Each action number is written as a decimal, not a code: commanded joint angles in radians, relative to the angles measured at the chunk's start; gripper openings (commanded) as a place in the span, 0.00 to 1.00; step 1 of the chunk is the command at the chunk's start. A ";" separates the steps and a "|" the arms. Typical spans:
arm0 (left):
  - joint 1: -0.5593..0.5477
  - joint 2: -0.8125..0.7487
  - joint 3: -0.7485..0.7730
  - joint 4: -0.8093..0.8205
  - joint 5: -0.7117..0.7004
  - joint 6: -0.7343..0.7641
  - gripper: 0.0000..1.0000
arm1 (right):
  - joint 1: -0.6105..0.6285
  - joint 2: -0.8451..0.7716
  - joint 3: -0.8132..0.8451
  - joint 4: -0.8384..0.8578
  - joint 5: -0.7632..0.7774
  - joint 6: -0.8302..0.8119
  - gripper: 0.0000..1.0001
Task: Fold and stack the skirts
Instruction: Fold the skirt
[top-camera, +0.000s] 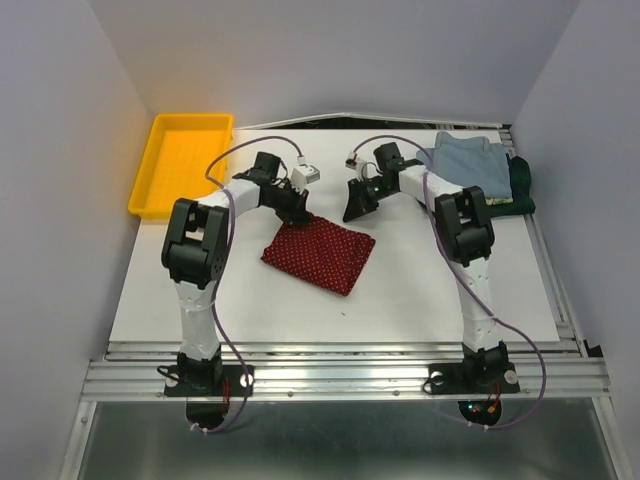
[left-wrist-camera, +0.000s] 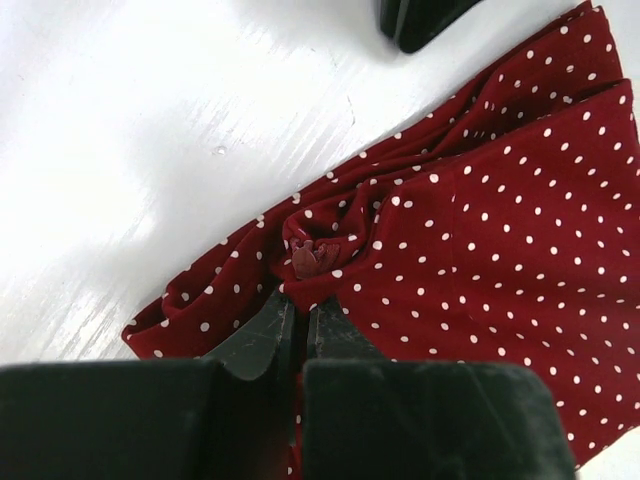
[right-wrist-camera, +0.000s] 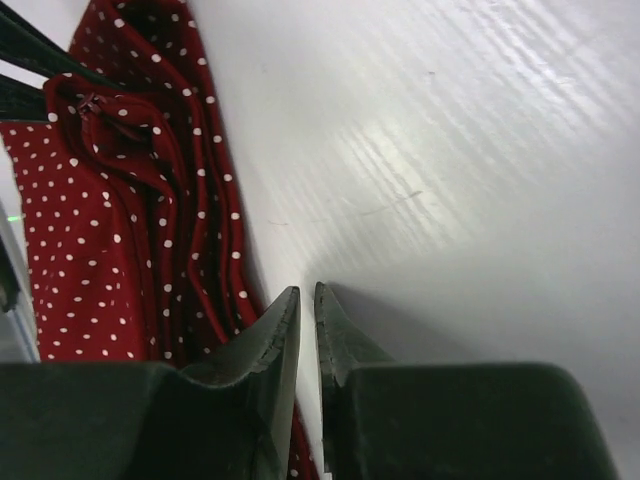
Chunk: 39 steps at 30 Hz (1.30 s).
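Note:
The dark red skirt with tiny white dots (top-camera: 320, 252) lies folded on the white table, left of the middle. My left gripper (top-camera: 298, 212) is at its far corner, shut on a bunched pinch of the cloth (left-wrist-camera: 298, 300); the rest of the red skirt (left-wrist-camera: 500, 230) spreads flat to the right. My right gripper (top-camera: 352, 208) hangs just beyond the skirt's far right edge. Its jaws (right-wrist-camera: 307, 292) stand nearly together over bare table with nothing between them, and the red skirt (right-wrist-camera: 100, 220) is to their left. A folded light blue skirt (top-camera: 472, 165) lies on a dark green one (top-camera: 522, 185) at the back right.
A yellow plastic tray (top-camera: 180, 160) sits at the back left corner. The white table (top-camera: 430, 290) ends in a metal rail near the arm bases. Grey walls close in the left, right and back.

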 joint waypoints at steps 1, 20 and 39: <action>0.009 -0.113 0.016 -0.004 0.047 -0.013 0.00 | 0.028 0.058 -0.026 -0.011 -0.023 0.001 0.16; 0.015 0.027 0.116 0.083 0.006 -0.166 0.00 | 0.037 0.071 -0.038 -0.014 -0.024 -0.010 0.10; 0.018 -0.064 0.102 0.105 -0.091 -0.223 0.70 | -0.050 -0.234 0.045 -0.043 0.326 0.019 0.46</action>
